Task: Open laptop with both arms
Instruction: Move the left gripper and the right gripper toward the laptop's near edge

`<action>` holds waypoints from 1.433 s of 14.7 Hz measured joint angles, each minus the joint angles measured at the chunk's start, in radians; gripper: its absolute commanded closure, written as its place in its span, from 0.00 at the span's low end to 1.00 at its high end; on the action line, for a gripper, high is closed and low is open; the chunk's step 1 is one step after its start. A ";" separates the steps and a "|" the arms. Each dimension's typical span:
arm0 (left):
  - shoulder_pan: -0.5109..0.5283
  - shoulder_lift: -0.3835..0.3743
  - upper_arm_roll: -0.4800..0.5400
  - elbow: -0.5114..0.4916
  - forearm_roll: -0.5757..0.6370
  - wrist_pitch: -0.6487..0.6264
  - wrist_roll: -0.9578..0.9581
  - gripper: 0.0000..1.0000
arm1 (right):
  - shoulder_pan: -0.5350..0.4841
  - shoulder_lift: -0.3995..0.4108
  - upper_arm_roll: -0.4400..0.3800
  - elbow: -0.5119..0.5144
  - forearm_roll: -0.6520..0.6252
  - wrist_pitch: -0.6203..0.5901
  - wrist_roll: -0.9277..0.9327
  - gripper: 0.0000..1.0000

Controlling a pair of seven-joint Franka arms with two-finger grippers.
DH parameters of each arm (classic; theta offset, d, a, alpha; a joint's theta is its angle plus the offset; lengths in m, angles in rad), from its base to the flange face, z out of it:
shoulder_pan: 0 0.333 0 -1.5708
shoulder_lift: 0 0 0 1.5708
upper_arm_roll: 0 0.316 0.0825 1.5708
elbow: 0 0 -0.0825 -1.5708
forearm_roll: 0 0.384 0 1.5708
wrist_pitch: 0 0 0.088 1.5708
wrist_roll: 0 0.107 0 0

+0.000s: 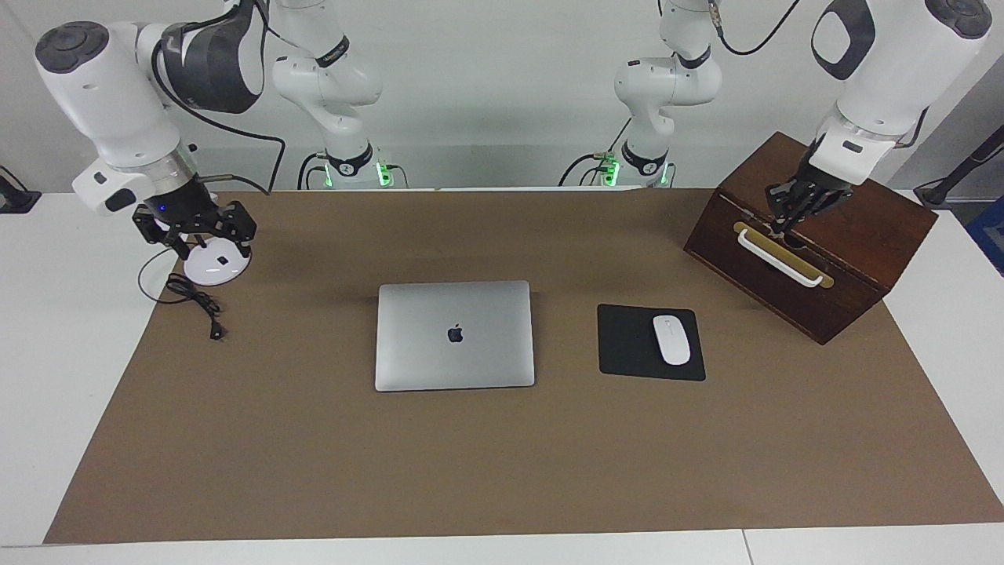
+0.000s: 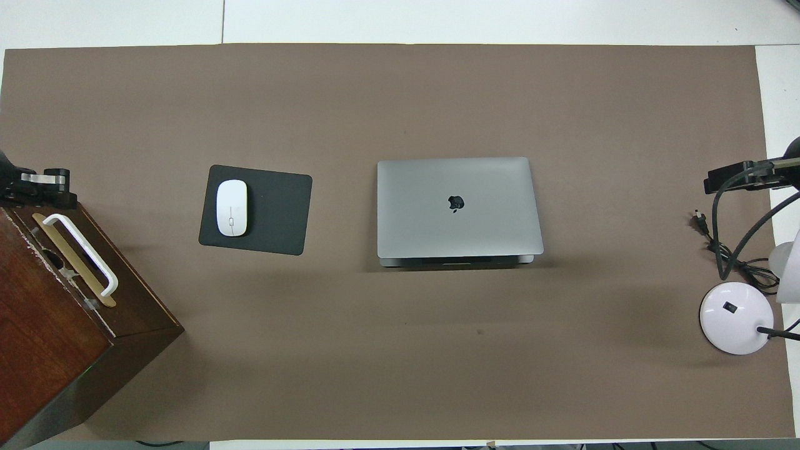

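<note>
The wooden box (image 2: 56,325) is cut off at the overhead view's edge; the lamp base (image 1: 213,267) is partly covered by the right hand (image 1: 196,227).

Laptop (image 2: 459,206) lies shut on brown mat (image 2: 400,350), logo up, mid-table. Black mouse pad (image 2: 275,215) beside it toward my left arm's end, white mouse (image 2: 231,207) on it. Wooden box (image 2: 56,350) with white handle (image 2: 81,253) at that end; my left gripper (image 2: 44,187) over it. White lamp base (image 2: 736,317) and cable (image 2: 725,250) at my right arm's end.
</note>
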 measured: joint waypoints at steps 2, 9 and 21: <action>-0.002 0.000 -0.007 -0.003 -0.005 0.014 0.001 1.00 | -0.009 0.005 0.000 -0.003 0.002 0.012 -0.015 0.00; -0.096 -0.028 -0.019 -0.145 -0.100 0.295 -0.002 1.00 | -0.059 0.060 -0.001 -0.056 0.150 0.155 -0.060 0.00; -0.292 -0.223 -0.023 -0.634 -0.143 0.845 -0.002 1.00 | -0.053 0.026 0.005 -0.307 0.556 0.433 -0.083 0.00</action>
